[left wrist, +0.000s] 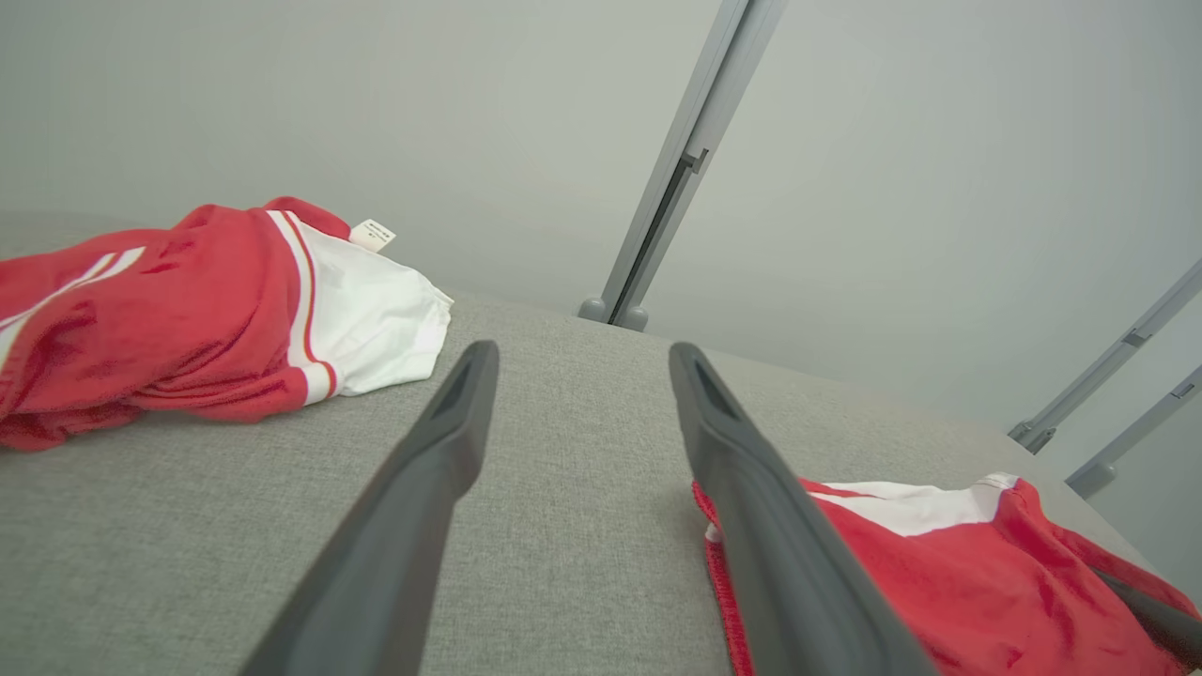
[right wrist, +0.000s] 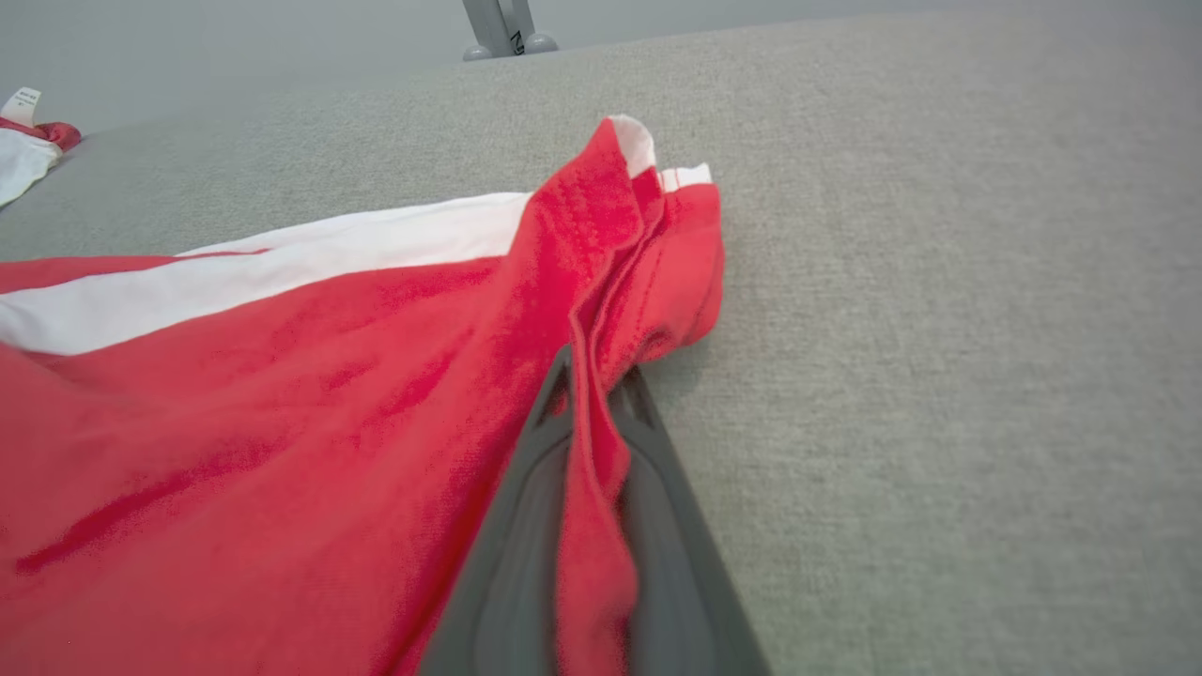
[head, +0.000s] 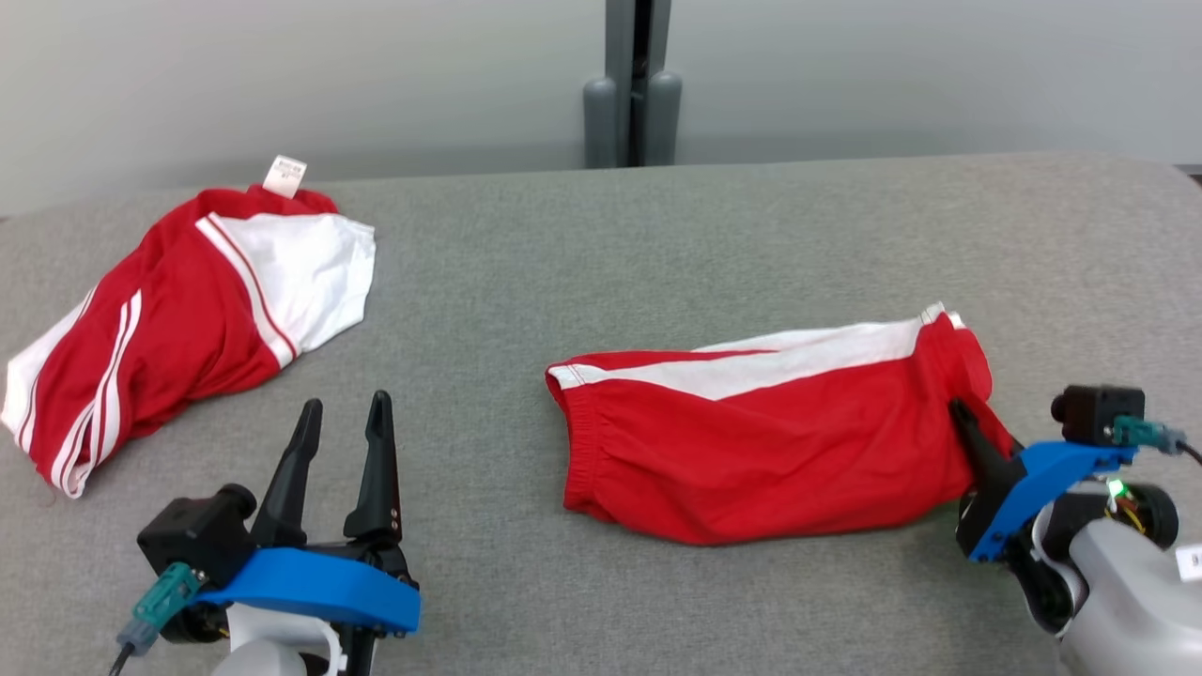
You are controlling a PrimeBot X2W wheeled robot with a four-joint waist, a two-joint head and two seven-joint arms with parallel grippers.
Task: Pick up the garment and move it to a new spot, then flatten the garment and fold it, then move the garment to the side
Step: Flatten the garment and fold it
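while left fingers (head: 378,469) stand spread, right fingers (right wrist: 512,545) pinch a crumpled edge of the red garment (head: 751,451).

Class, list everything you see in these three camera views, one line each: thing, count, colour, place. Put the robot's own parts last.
red cloth garment with a white band: one, red and white, right half of the table
crumpled red cloth garment with white stripes: one, red and white, far left of the table
small white label: one, white, on the crumpled garment's far edge
grey fabric-covered table: one, grey, under both garments
grey metal posts: three, grey, behind the table
left tool: one, dark fingers, lower left, open
right tool: one, dark fingers, lower right, shut on the banded garment's right end
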